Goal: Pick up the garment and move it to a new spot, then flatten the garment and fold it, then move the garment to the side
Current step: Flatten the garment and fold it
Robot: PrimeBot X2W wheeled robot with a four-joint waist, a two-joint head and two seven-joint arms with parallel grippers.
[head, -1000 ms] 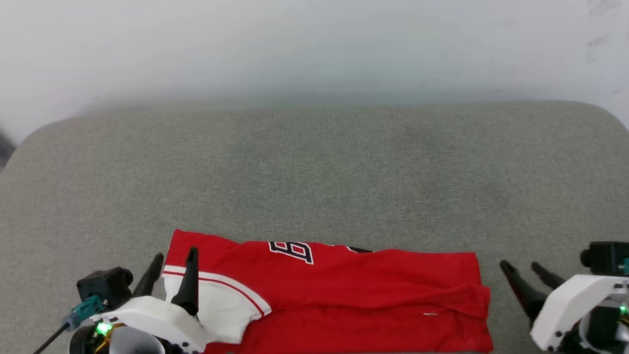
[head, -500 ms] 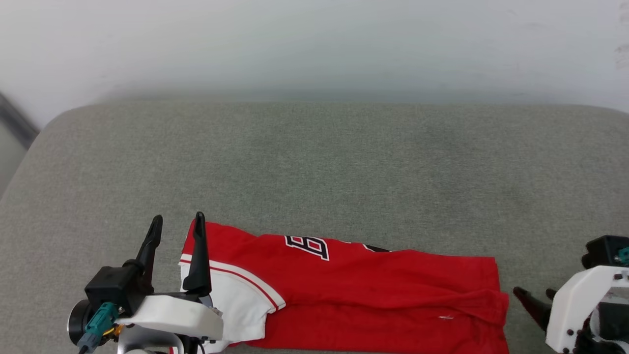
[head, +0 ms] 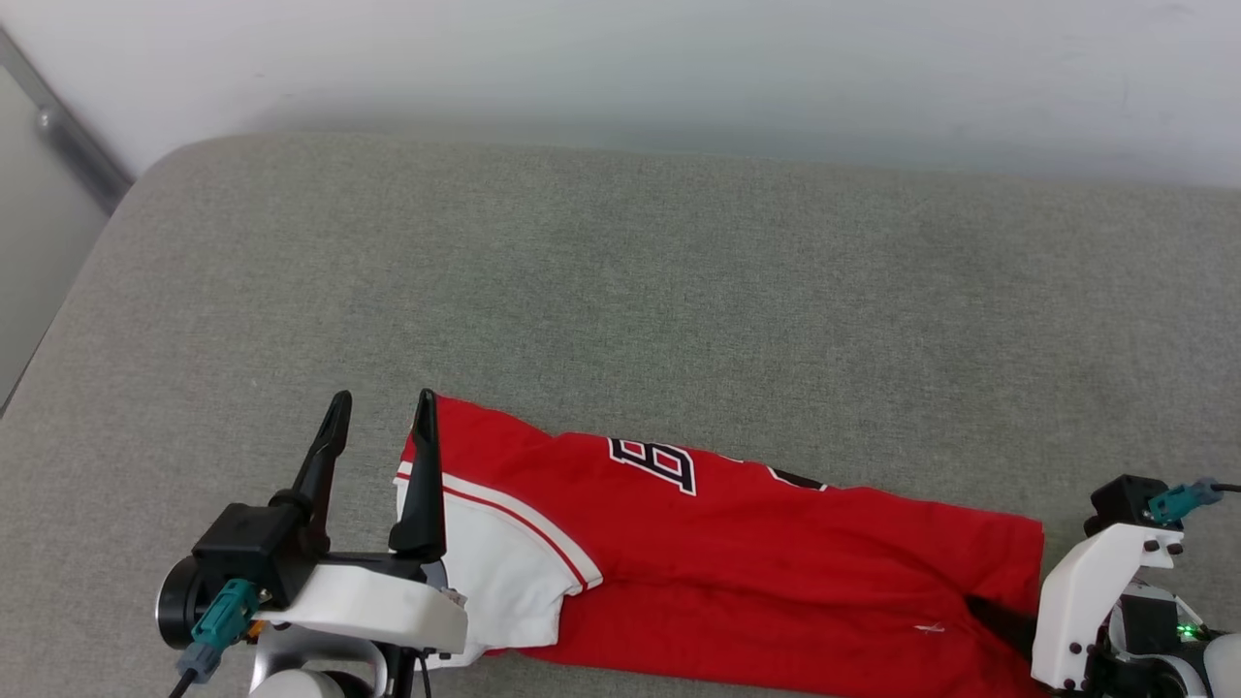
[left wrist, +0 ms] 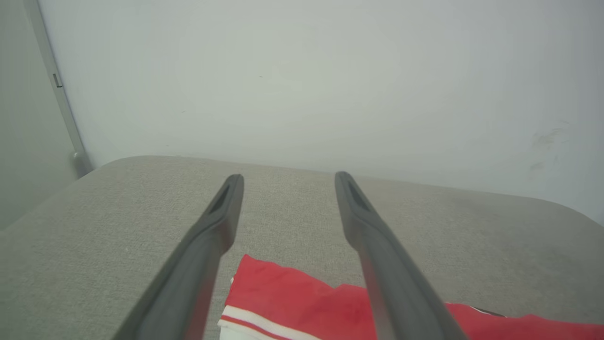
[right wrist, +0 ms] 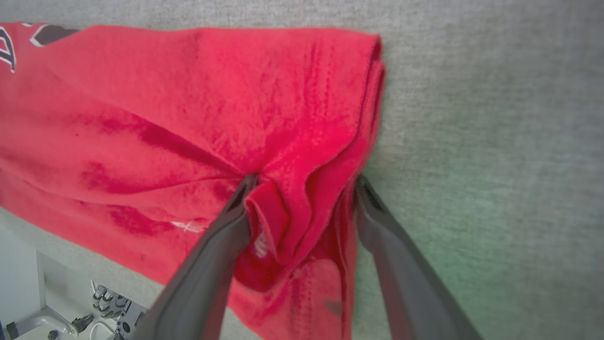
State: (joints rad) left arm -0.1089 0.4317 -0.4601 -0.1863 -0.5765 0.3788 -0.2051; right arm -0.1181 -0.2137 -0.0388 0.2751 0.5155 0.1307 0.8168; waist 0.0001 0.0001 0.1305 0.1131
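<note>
Garment (head: 776, 543): red, folded into a long band. It lies along the near edge of the cushion and slants down toward the right in the head view.
Left end: a white sleeve (head: 504, 582) with a thin red stripe lies on top, its rounded, striped edge toward the print.
Print: part of a black, white-outlined letter (head: 654, 463) shows at the far fold; the rest is tucked under.
Right end: the layers bunch into a raised fold with stacked hems at the edge. A small white mark (head: 929, 628) sits near it.
Right gripper (right wrist: 306, 182): fingers apart, straddling that raised fold. One tip presses into the cloth, the other sits at the garment's outer edge on the cushion, and they are not pinched on it.
View blocked on the right: in the head view the right arm's white housing (head: 1086, 601) covers the garment's near right corner and most of the fingers.
Left gripper (head: 382, 399): fingers spread, nothing between them. The garment's left corner shows beneath them in the left wrist view, and they do not touch it.
View blocked on the left: the inner finger (head: 423, 485) crosses the sleeve's edge in the head view.
Cushion (head: 679, 291): grey woven fabric with rounded corners.
Wall (head: 679, 58): pale, just behind the cushion.
Grey strip (head: 68, 145): runs down the wall at the far left.
</note>
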